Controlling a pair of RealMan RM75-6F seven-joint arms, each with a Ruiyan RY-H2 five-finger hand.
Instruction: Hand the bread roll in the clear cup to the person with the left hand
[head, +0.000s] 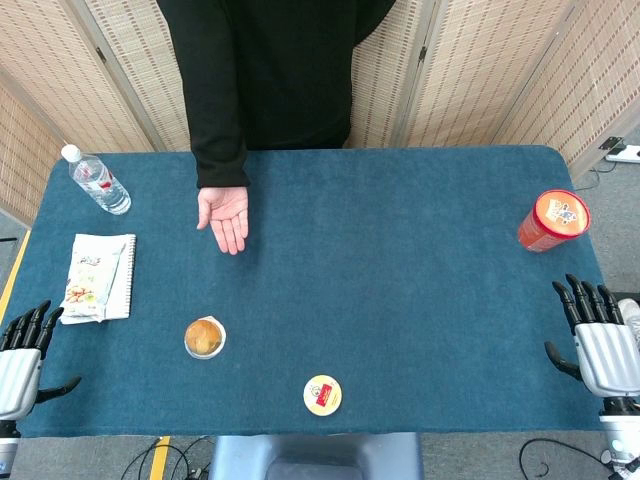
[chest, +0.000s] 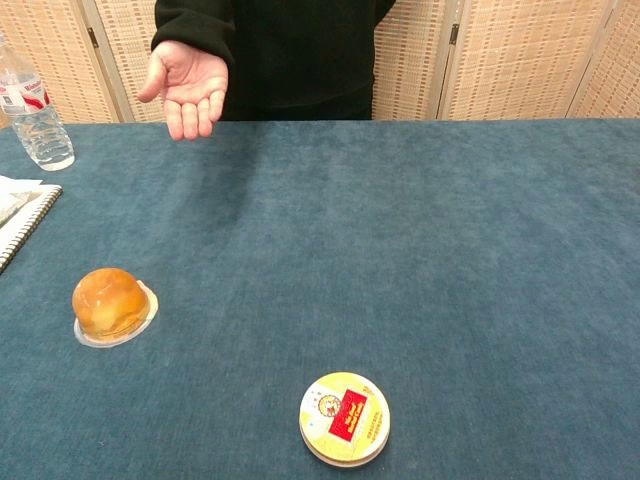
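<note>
The bread roll in its clear cup (head: 204, 338) (chest: 112, 305) sits on the blue table, front left of centre. The person's open palm (head: 226, 216) (chest: 186, 84) is held out over the table beyond it. My left hand (head: 22, 357) hovers at the table's front left corner, fingers apart, holding nothing, well left of the cup. At the front right edge my right hand (head: 598, 334) also hovers empty with fingers spread. The chest view shows neither hand.
A round yellow tin (head: 322, 395) (chest: 345, 418) lies near the front edge. A water bottle (head: 97, 181) (chest: 32, 112) and a notebook with a snack packet (head: 99, 277) sit at the left. A red canister (head: 553, 220) stands at the right.
</note>
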